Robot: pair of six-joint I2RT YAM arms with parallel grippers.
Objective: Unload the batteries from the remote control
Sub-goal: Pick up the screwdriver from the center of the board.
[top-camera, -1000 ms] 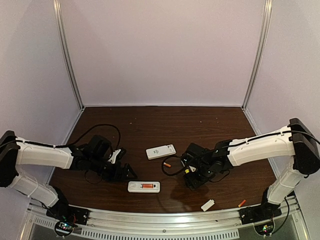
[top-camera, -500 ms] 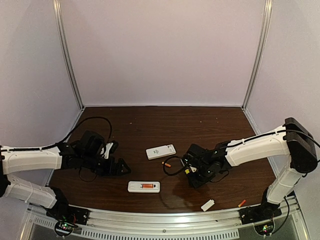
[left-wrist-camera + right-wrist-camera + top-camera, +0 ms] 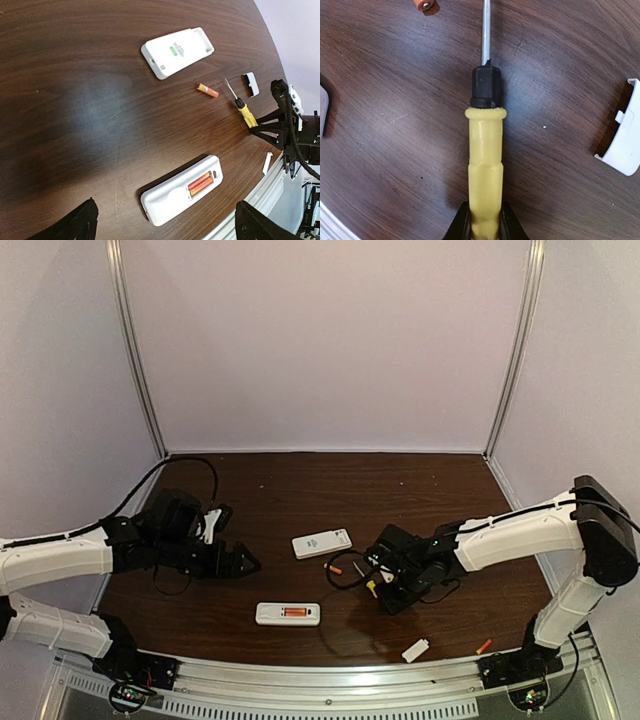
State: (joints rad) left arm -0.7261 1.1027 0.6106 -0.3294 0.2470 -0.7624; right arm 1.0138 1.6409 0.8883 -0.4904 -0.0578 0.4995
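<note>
From above, the left gripper [image 3: 245, 562] hangs with jaws spread wide, the opened remote [image 3: 288, 614] lying just ahead of it and to its right. Its wrist view shows two batteries [image 3: 200, 183] seated in that remote, just ahead of the spread jaws. The right wrist view shows the right gripper [image 3: 485, 223] clamped on the screwdriver [image 3: 485, 160], with a loose battery [image 3: 425, 5] ahead, left of the blade.

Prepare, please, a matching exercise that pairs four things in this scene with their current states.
Things:
1. screwdriver
2. near remote
3. left claw
4. loose battery

States:
A. open, holding nothing
B. lying near the screwdriver's tip
C. gripped by the right claw
D. compartment uncovered, batteries inside

Pairs: 1-C, 2-D, 3-A, 4-B
</note>
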